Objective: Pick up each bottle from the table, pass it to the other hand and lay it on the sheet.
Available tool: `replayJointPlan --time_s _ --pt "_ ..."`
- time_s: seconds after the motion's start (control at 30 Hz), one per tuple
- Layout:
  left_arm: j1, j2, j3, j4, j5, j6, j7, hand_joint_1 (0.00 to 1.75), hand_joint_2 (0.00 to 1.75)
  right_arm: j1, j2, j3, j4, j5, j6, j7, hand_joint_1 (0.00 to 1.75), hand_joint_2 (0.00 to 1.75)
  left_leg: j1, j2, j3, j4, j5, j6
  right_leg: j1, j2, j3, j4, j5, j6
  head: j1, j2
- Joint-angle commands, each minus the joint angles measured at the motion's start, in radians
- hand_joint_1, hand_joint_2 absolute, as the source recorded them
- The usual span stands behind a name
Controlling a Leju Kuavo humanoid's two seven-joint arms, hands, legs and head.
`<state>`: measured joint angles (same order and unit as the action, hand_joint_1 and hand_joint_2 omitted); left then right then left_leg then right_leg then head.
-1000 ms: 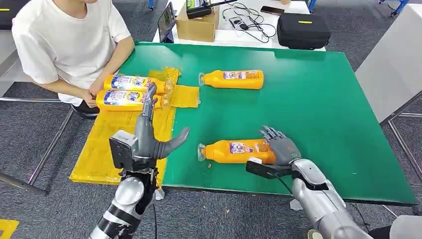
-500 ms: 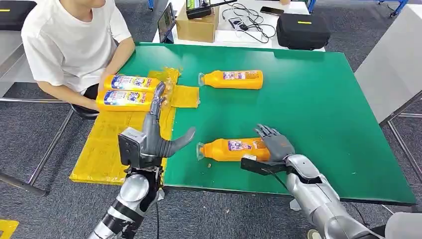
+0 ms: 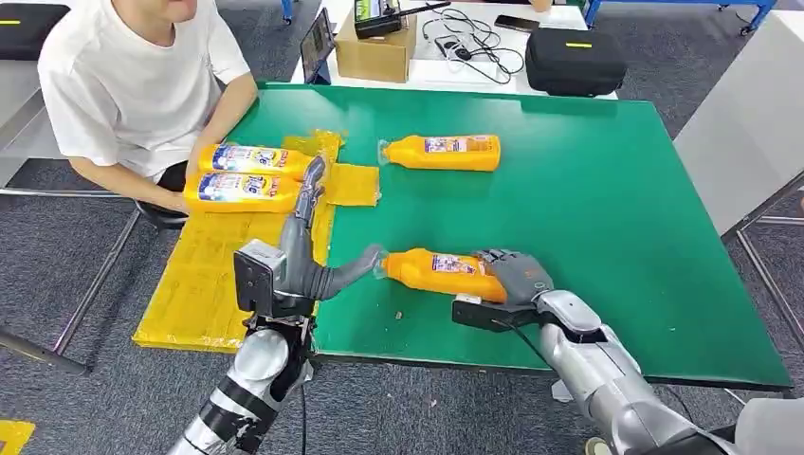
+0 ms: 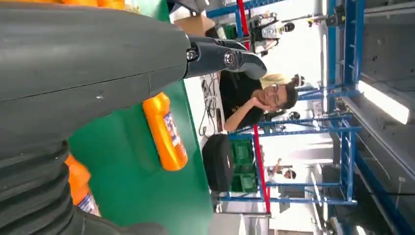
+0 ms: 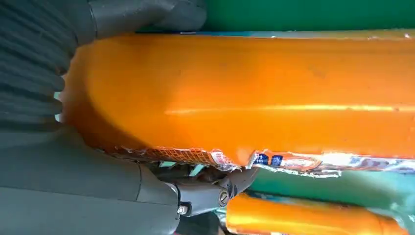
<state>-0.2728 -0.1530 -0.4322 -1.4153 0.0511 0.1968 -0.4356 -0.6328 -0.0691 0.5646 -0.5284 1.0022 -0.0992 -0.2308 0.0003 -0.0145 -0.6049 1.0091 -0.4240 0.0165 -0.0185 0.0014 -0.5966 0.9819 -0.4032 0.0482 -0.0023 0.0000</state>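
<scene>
fingers (image 3: 500, 258) of right hand (image 3: 517, 275) clamped on bottle (image 3: 441, 268); left hand (image 3: 303, 275) spread, empty. offer the neck end, release only once left grips.

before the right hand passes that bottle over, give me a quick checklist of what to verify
1. Right hand grips the near bottle: ok, fingers wrap its base end.
2. Bottle clear of the table: cannot tell, any lift is unclear.
3. Left hand ready to receive: ok, fingers apart, holding nothing, thumb well above the bottle's cap end.
4. Room on the yellow sheet: ok, the near part is bare; two bottles lie at the far end.
5. Person's hand away from the sheet: not ok, it rests by those bottles.
</scene>
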Motion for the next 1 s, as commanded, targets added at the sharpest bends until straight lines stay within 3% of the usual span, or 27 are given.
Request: replayJointPlan --time_s 0.03,0.3,0.57,0.67,0.8,0.87,1.0 --pt "-0.031 -0.006 -0.007 0.097 0.046 -0.008 0.007 0.00 1.75 0.030 -0.026 0.030 0.122 -0.064 0.043 -0.047 1.75 1.75 0.001 -0.004 0.003 -0.002 0.001 -0.001 0.002 -0.005 0.006 -0.003 0.000 -0.002 0.000 0.000" --pt "0.069 -0.024 0.025 0.104 0.106 0.020 -0.008 0.00 1.75 0.206 -0.007 -0.147 -0.039 -0.315 -0.020 -0.217 1.75 1.75 0.002 -0.004 0.009 -0.004 -0.001 -0.001 0.002 -0.004 0.012 -0.005 -0.001 -0.002 0.000 0.000" --pt "0.084 -0.036 0.064 0.058 0.134 0.069 -0.018 0.00 1.75 0.220 -0.010 -0.152 -0.093 -0.323 -0.039 -0.192 1.75 1.75 0.002 0.001 0.007 -0.002 -0.003 -0.001 0.002 -0.002 0.008 -0.003 -0.001 -0.003 0.000 0.000" --pt "0.094 -0.061 0.124 0.057 0.126 0.194 -0.052 0.00 1.75 0.241 0.033 -0.219 -0.141 -0.380 -0.132 -0.196 1.75 1.75 0.002 0.002 0.007 -0.001 -0.003 -0.001 0.003 -0.001 0.008 -0.003 -0.001 -0.002 0.000 0.000" --pt "0.156 -0.040 0.128 0.031 0.216 0.115 0.004 0.00 1.75 0.333 0.154 -0.372 -0.390 -0.554 -0.327 -0.248 1.75 1.75 0.001 0.006 0.006 -0.001 -0.003 -0.001 0.002 0.003 0.006 -0.001 -0.001 -0.002 0.000 0.000" --pt "0.197 -0.024 0.096 0.034 0.239 0.041 0.017 0.00 1.75 0.392 0.144 -0.372 -0.541 -0.606 -0.329 -0.252 1.75 1.75 0.002 0.008 0.006 -0.001 -0.004 -0.001 0.002 0.006 0.005 -0.001 -0.001 -0.003 0.000 0.000" --pt "0.202 -0.026 0.092 0.040 0.236 0.037 0.007 0.00 1.75 0.404 0.132 -0.374 -0.557 -0.610 -0.324 -0.246 1.75 1.75 0.001 0.004 -0.001 -0.001 -0.003 -0.001 0.001 0.002 0.000 0.000 -0.001 -0.002 0.000 0.000"
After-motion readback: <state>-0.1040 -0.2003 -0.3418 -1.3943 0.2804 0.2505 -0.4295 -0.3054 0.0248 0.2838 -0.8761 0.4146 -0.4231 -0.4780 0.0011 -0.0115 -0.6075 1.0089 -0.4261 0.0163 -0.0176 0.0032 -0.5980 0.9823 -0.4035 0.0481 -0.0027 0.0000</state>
